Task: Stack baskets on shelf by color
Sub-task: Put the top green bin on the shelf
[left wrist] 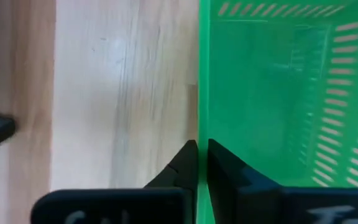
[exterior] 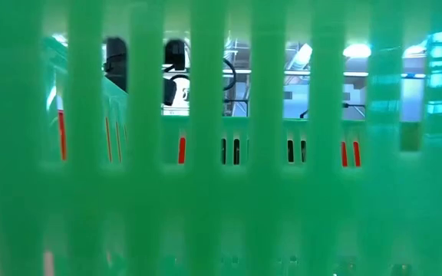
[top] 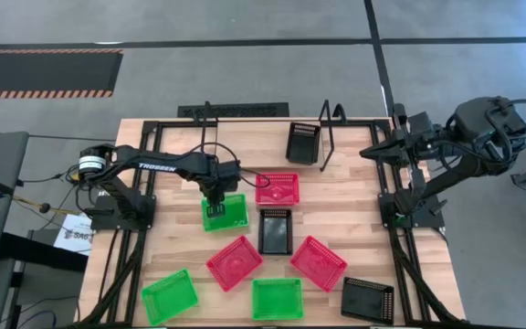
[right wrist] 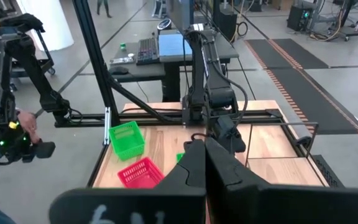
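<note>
Overhead, the left gripper [top: 215,200] sits at the far rim of a green basket [top: 226,213] near the middle of the worktop [top: 354,206], and only the left wrist view settles the grip: its fingers [left wrist: 182,165] are pressed together with the basket's thin green wall [left wrist: 202,93] pinched between them, one finger outside over bare wood, the other inside the basket. The right gripper [top: 373,152] hangs off the worktop's right far corner, jaws closed on nothing, as its own wrist view shows with the fingers [right wrist: 188,165] meeting. From above, the shelf [top: 263,137] stands at the far edge between two black wire uprights, with one black basket [top: 302,143] on it toward its right end. Just right of the held basket lies a red basket [top: 277,188]; a second black basket [top: 274,230] lies just nearer than that. Two more red baskets [top: 235,262] [top: 319,262] lie nearer still, then two green ones [top: 169,296] [top: 276,298] and a third black basket [top: 367,299] along the near edge. The low view gives none of this layout: a green slotted wall [exterior: 206,192] fills it, with slivers of red and black showing through the slots. The right wrist view also catches a person's hand [right wrist: 27,124] out in the room beyond the worktop.
</note>
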Robot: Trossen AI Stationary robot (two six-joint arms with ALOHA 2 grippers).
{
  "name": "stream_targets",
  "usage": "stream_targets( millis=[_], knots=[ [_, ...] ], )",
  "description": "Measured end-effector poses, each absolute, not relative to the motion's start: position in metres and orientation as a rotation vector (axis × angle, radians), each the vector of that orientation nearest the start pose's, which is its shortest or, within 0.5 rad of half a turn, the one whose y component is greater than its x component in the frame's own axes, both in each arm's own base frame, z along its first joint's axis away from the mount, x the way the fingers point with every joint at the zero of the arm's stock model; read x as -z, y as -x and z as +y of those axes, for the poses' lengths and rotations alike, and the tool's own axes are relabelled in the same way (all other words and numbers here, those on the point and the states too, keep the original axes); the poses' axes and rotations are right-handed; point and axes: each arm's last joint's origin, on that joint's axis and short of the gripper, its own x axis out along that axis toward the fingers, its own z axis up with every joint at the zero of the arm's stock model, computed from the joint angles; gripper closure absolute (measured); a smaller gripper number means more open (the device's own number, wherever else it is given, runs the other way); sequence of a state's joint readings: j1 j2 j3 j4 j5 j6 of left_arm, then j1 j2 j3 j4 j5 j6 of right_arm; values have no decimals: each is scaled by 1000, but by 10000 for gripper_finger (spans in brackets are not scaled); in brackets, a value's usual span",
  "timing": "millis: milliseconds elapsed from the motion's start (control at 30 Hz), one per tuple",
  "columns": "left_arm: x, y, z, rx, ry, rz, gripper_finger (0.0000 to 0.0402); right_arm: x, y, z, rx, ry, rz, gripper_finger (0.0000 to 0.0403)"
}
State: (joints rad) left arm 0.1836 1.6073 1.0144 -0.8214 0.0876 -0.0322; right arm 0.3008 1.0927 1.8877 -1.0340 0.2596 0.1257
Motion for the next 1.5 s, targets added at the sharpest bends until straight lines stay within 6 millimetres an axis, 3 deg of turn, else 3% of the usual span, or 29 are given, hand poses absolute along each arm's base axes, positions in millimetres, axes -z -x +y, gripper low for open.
stream_targets(
  millis=[167, 267, 400, 600, 700, 900, 1033, 1167, 1267, 1500],
  knots=[
    [-216, -294, 50, -129, 372, 1285, 400, -532, -117, 29, -26, -58, 233, 394],
    [-255, -306, 49, -166, 416, 1159, 401, -532, -117, 29, -27, -58, 233, 394],
    [-322, -315, 46, -206, 424, 951, 401, -532, -117, 28, -24, -55, 235, 395],
    [-397, -296, 47, -561, 283, 827, 401, -531, -116, 26, 44, -31, 243, 400],
    [-413, -292, 55, -751, 303, 713, 401, -525, -114, 21, 192, 24, 288, 400],
    [-404, -290, 75, -908, 453, 687, 401, -510, -98, 7, 607, 140, 413, 401],
    [-386, -286, 81, -1025, 551, 706, 401, -498, -79, -2, 756, 181, 501, 402],
    [-364, -283, 84, -1176, 681, 687, 401, -499, -44, -13, 722, 188, 473, 402],
    [-343, -285, 86, -1253, 797, 635, 401, -499, -3, -23, 713, 127, 393, 402],
    [-297, -301, 96, -1257, 972, 442, 401, -490, 56, -36, 587, -1, 271, 402]
  ],
)
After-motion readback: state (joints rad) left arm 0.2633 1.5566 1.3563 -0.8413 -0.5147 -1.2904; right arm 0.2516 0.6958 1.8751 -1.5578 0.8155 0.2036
